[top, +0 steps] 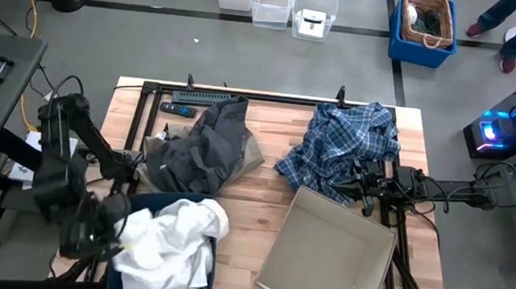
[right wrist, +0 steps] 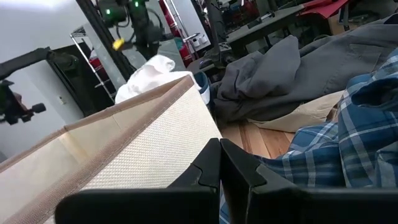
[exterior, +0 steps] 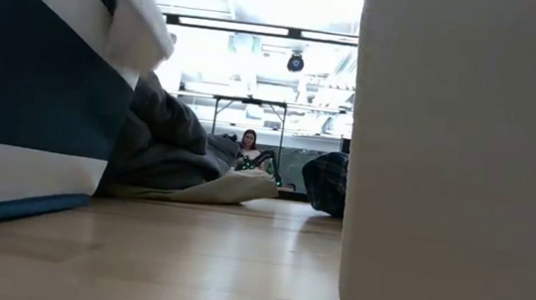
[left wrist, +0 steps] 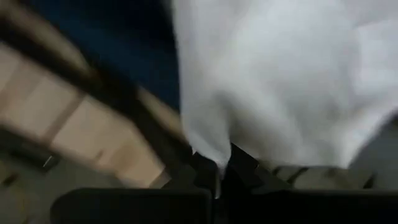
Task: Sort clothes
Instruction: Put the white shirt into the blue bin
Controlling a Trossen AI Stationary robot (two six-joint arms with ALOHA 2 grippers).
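A white shirt [top: 173, 236] is heaped in the dark blue bin [top: 169, 200] at the near left and spills over its left rim. My left gripper [top: 119, 236] is at that rim, shut on the shirt [left wrist: 273, 74]. A dark grey garment [top: 206, 144] lies on a tan garment [top: 253, 155] at the far left. A blue-and-white plaid shirt [top: 343, 143] lies crumpled at the far right. My right gripper [top: 360, 186] is shut at its near edge, beside the tan box [top: 323, 255]; I cannot tell if it holds cloth. I cannot pick out a small white piece. My left gripper pinches a hanging edge of the white shirt [left wrist: 214, 158] between its two fingers; one layer or several, I cannot tell. The cloth spreads away from the fingers toward the bin, and most of the shirt rests in the bin.
The open tan box [right wrist: 124, 155] stands tilted at the near right, close to my right gripper. A black handset [top: 178, 110] and a black bar [top: 201, 94] lie at the far edge. Bare wood shows between the bin and the box [top: 252, 210]. A person sits far back in the room [exterior: 248, 148].
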